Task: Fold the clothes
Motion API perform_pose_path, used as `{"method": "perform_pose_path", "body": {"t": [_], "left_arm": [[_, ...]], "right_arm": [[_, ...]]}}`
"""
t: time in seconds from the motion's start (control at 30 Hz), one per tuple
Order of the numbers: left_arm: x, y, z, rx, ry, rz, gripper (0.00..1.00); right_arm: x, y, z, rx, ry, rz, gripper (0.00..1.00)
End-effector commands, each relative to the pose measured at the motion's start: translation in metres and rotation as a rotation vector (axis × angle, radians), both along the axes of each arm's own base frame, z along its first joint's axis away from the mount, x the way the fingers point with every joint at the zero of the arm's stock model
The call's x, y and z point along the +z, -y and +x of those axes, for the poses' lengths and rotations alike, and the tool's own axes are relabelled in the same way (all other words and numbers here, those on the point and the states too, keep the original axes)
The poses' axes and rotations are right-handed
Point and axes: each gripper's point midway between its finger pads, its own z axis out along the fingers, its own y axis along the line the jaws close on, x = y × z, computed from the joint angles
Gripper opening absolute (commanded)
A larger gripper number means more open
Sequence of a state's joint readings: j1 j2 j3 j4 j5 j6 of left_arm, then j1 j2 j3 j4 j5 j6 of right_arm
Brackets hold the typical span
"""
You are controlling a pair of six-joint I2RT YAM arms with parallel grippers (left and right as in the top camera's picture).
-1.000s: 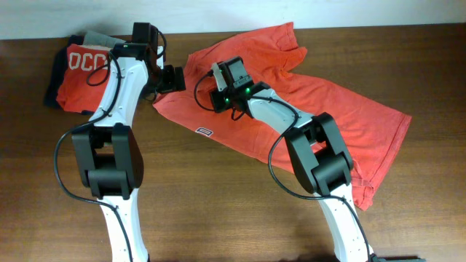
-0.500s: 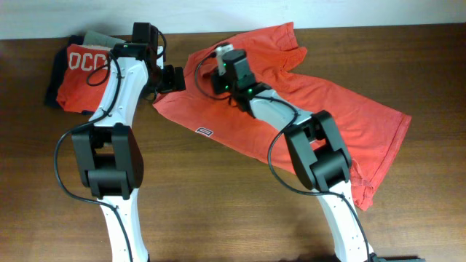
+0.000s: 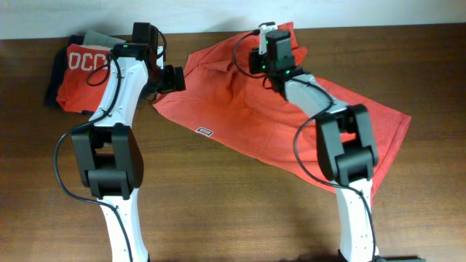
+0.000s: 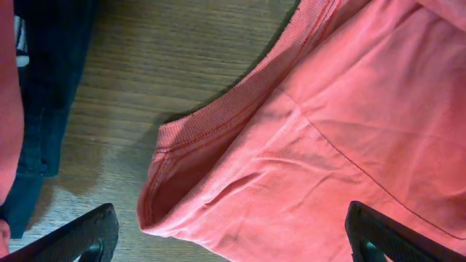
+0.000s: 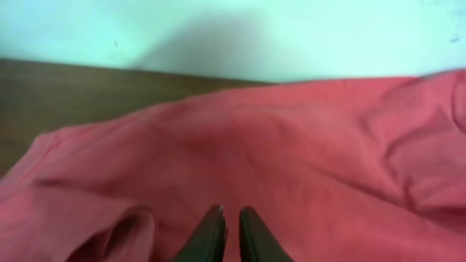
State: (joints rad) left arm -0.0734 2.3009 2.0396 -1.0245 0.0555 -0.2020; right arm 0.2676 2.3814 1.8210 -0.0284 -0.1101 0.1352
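— As the right gripper (image 5: 231, 222) is seen from its own wrist, how are its two fingers (image 5: 210, 236) set?
— Drawn nearly together, no cloth of the one coral T-shirt (image 3: 240, 109) pinched. The left gripper (image 4: 233, 236) is spread wide, nothing held, above a ribbed edge (image 4: 240, 94).
— And the T-shirt?
— Spread rumpled across the table (image 3: 218, 211); one folded pile (image 3: 73, 69) is laid beside it.

Coral T-shirt (image 3: 240, 109) rumpled on table (image 3: 218, 211), garment pile (image 3: 73, 84) beside
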Motion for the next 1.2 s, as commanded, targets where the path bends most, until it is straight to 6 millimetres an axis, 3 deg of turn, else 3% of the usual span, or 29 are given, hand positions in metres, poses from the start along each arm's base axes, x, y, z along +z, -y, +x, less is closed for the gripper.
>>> {"method": "perform_pose_path", "body": {"t": [0.0,0.17,0.2,0.3,0.37,0.43,0.5,0.53,0.73,1.0,1.17], "left_arm": [[0.002,0.003,0.0,-0.013,0.004,-0.005,0.99],[0.002,0.003,0.0,-0.013,0.004,-0.006,0.99],[0.002,0.003,0.0,-0.013,0.004,-0.006,0.99],[0.002,0.003,0.0,-0.013,0.004,-0.006,0.99],[0.002,0.003,0.0,-0.013,0.004,-0.006,0.99],[0.002,0.003,0.0,-0.013,0.004,-0.005,0.99],[0.002,0.003,0.0,-0.013,0.004,-0.006,0.99],[0.002,0.003,0.0,-0.013,0.004,-0.006,0.99],[0.002,0.003,0.0,-0.013,0.004,-0.005,0.99],[0.002,0.003,0.0,-0.013,0.004,-0.006,0.99],[0.002,0.003,0.0,-0.013,0.004,-0.006,0.99]], "right_arm": [[0.075,-0.025,-0.015,0.119,0.052,0.091,0.13],[0.032,-0.03,-0.054,0.155,-0.188,0.061,0.12],[0.023,-0.03,-0.063,0.156,-0.238,0.05,0.06],[0.007,-0.041,-0.09,0.212,-0.36,0.068,0.04],[-0.001,-0.044,-0.098,0.22,-0.396,0.06,0.04],[-0.008,-0.046,-0.098,0.209,-0.397,0.037,0.04],[-0.013,-0.046,-0.089,0.182,-0.361,0.008,0.24],[-0.016,-0.045,-0.084,0.172,-0.346,0.0,0.26],[-0.017,-0.039,-0.063,0.119,-0.264,-0.03,0.27],[-0.051,-0.032,-0.056,0.054,-0.287,-0.05,0.27],[-0.061,-0.033,-0.053,0.053,-0.284,-0.049,0.27]]}}
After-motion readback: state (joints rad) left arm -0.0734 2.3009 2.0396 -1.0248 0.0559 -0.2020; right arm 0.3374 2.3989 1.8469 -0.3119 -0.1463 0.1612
